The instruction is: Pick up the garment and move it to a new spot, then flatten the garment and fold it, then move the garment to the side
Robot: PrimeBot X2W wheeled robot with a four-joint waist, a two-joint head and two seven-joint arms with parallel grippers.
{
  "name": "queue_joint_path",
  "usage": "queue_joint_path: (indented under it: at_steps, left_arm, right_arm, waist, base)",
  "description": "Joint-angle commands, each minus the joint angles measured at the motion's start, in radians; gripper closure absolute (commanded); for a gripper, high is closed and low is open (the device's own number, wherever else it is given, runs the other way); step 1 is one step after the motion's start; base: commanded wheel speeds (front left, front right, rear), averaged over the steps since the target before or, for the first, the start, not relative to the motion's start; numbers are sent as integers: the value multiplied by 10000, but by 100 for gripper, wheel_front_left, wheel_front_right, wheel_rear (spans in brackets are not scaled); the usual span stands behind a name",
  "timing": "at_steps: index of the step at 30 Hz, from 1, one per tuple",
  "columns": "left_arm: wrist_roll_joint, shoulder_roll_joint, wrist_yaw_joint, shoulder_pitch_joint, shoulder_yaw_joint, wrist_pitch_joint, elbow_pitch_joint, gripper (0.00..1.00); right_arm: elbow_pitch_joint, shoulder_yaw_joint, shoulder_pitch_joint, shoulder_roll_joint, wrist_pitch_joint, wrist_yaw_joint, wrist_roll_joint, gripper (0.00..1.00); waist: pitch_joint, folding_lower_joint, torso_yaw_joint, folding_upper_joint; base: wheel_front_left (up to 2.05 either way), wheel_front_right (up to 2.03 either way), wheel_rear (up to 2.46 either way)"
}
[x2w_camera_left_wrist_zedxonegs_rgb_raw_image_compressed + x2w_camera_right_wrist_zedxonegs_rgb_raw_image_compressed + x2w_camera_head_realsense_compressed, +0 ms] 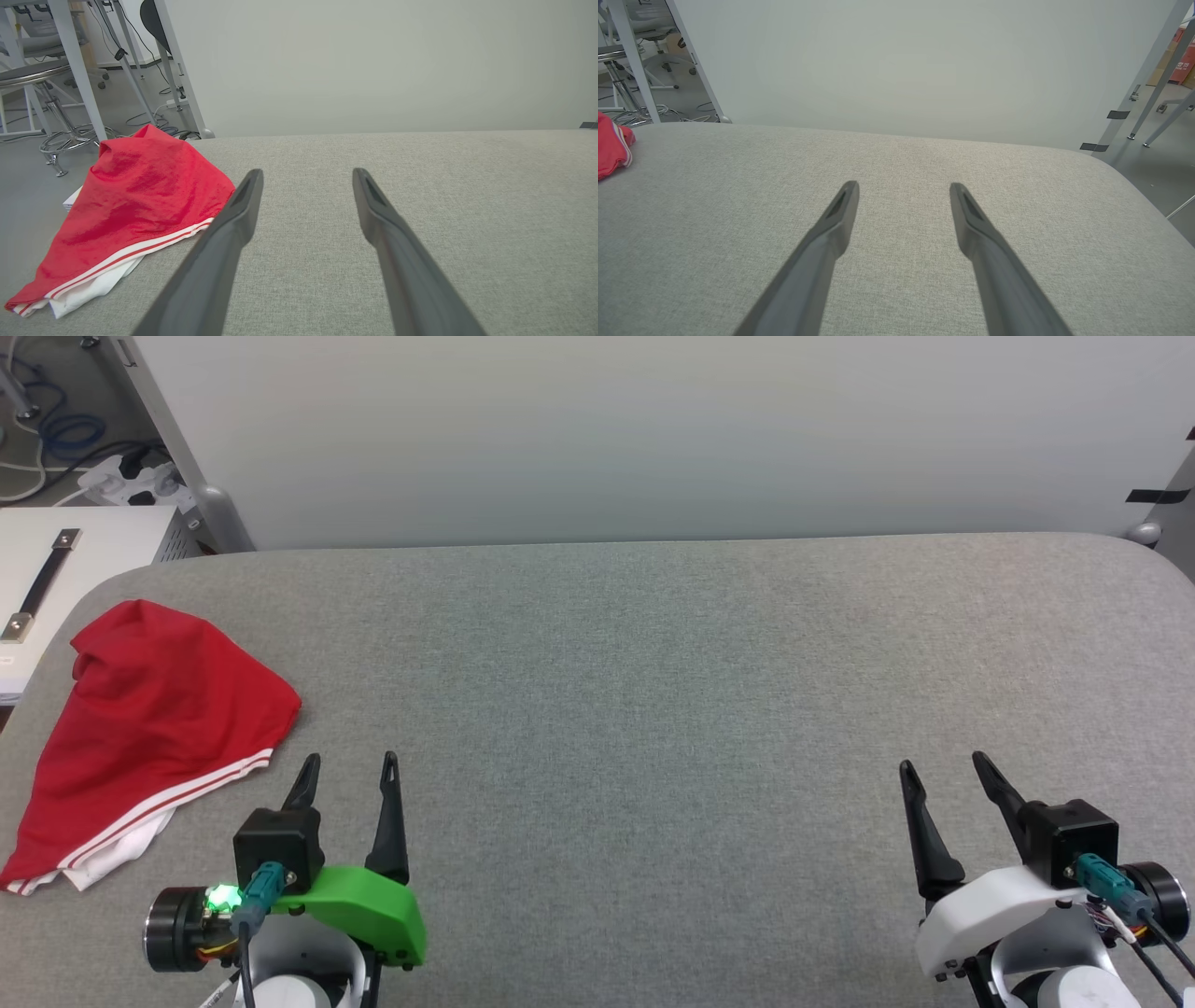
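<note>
The garment (154, 728) lies bunched in a loose heap at the left end of the grey padded table (653, 691), red side up, with red-white stripe trim and a bit of white sleeve at its near edge. Its lettering is hidden. The left wrist view has the garment (135, 210) just left of my fingers. My left gripper (350, 765) stands open over the table, right of the heap and apart from it. Far off at the lower right, my right gripper (943, 767) is open and holds nothing. A red corner of the garment (612, 144) peeks in at the right wrist view's left edge.
A pale wall (653, 429) runs behind the table's far edge. Beyond the left end stand a white box with a handle (56, 579), cables and a power strip (131, 476). Chair and stool legs (60, 135) stand on the floor there. The table's right corner (1148, 551) is rounded.
</note>
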Motion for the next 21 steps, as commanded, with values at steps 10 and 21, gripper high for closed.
queue_joint_path:
  at_steps: [10,21]
  left_arm:
    - [-319,-15,-26,73,-64,-290,90,0]
    - [-582,-20,-125,98,-87,-515,40,0]
  right_arm:
    - [63,-102,44,4,-289,-2,226,0]
    - [-140,-104,64,6,-513,-3,385,0]
  waist:
    - [-3,0,-3,0]
    - [-2,0,19,0]
  base:
    - [0,0,0]
    - [0,0,0]
